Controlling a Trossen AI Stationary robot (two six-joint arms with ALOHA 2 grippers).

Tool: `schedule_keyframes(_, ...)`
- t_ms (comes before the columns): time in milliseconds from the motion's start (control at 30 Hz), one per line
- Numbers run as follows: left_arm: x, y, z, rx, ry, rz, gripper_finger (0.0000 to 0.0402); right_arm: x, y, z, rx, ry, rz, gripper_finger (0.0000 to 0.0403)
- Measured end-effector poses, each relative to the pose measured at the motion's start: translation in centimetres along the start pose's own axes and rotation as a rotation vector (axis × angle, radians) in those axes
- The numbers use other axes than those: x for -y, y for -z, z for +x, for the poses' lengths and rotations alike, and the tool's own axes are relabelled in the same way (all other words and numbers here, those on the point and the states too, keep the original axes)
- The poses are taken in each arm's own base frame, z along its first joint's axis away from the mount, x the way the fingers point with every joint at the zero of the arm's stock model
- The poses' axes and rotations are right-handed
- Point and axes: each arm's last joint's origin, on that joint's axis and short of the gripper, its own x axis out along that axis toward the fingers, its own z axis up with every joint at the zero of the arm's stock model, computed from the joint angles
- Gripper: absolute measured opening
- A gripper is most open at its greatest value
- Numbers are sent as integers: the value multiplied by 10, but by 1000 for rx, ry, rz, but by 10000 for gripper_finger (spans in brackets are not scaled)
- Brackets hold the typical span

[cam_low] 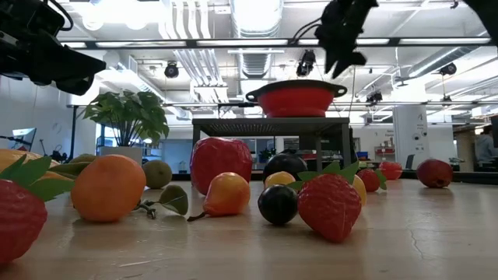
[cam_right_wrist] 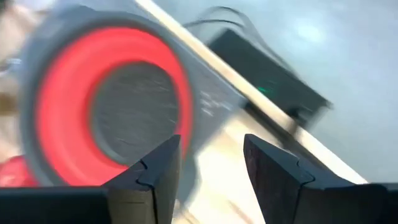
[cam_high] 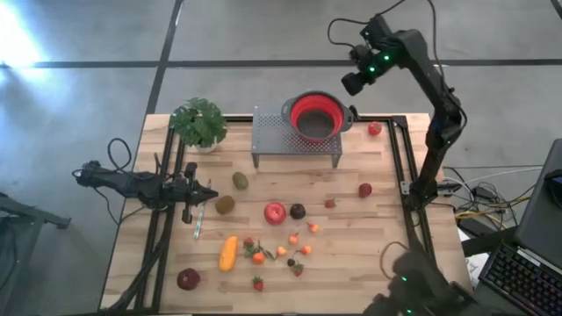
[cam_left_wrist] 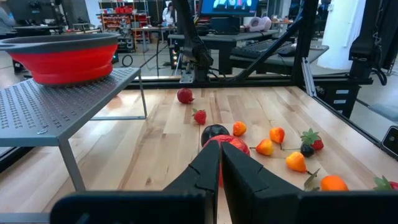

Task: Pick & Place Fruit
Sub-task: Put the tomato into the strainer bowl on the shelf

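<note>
fruit (cam_high: 275, 211) strewn over near half of bench (cam_high: 369, 254), none held. nearest to left hand (cam_high: 204, 195): kiwis just beside it, apple a little farther, straight off its shut tips. long orange piece (cam_high: 228, 253) nearer the front edge, lengthwise front to back. farther off, colander (cam_high: 317, 117) on rack (cam_high: 296, 139). right hand (cam_right_wrist: 208, 177) high above colander, part-open, empty, well apart from all fruit.
</note>
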Motion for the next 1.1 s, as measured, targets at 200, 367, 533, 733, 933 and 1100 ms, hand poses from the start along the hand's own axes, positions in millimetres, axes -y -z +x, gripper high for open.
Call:
schedule_keyframes(200, 0, 0, 0, 0, 1, 0, 21, 5, 18, -17, -40, 175, 113, 161)
schedule_keyframes(367, 0, 0, 0, 1, 0, 0, 21, 8, 30, -13, -84, 207, 134, 158)
schedule_keyframes(533, 0, 0, 0, 0, 0, 0, 21, 22, 41, 8, -154, 243, 182, 173)
schedule_keyframes(733, 0, 0, 0, 0, 1, 0, 21, 46, 50, 44, -163, 258, 265, 194)
schedule_keyframes(933, 0, 0, 0, 0, 1, 0, 21, 69, 67, 75, -213, 276, 342, 213)
schedule_keyframes(1100, 0, 0, 0, 0, 0, 0, 21, 84, 78, 95, -212, 296, 406, 233)
